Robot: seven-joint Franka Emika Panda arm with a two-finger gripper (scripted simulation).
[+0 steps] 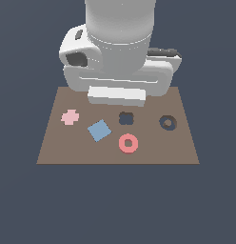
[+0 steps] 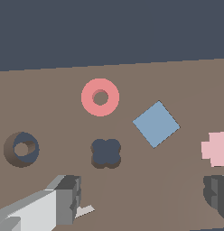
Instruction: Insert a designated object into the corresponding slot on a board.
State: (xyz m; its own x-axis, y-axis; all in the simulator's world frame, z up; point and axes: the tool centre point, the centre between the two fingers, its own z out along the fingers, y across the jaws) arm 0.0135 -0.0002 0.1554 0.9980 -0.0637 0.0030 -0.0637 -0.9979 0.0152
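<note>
End effector (image 2: 141, 196) spread wide, empty — red ring (image 2: 100, 97) lies apart, beyond the cross cutout (image 2: 106, 153).

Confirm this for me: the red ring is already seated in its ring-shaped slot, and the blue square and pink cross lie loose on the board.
No. The red ring is not in the ring-shaped slot; it lies loose on the board, apart from the empty slot, as the exterior view shows. The blue square and pink cross are seated in their slots.
</note>
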